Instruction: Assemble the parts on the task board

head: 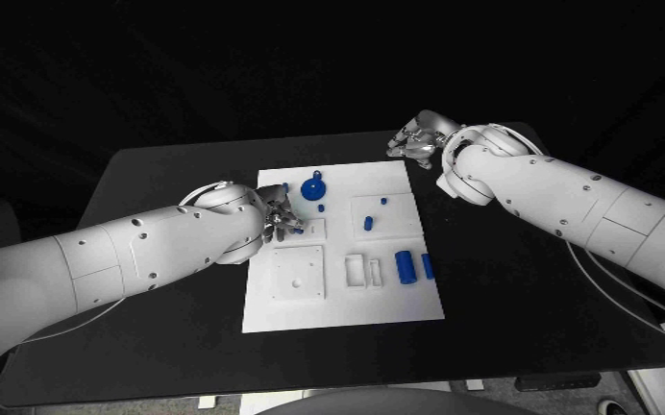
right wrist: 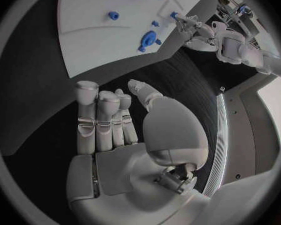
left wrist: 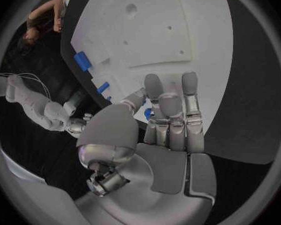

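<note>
The white task board (head: 347, 295) lies mid-table. On it are a round blue part with a handle (head: 313, 187) (right wrist: 148, 37), a small blue peg (head: 369, 224), a blue cylinder (head: 405, 266) (left wrist: 82, 60) and another blue piece (head: 427, 266). My left hand (head: 283, 219) (left wrist: 168, 120) hovers over the board's left side, fingers bent and not all together, thumb close against them. A bit of blue (left wrist: 147, 114) shows in the gap beside the thumb; I cannot tell if it is held. My right hand (head: 420, 138) (right wrist: 109, 120) hangs over the black table past the board's far right corner, holding nothing.
A raised white square plate with a hole (head: 298, 271) (left wrist: 131, 7) sits on the board's near left. Small white blocks (head: 364, 269) lie beside the blue cylinder. Black table (head: 527, 290) stretches right of the board. A person sits at the rim of the left wrist view.
</note>
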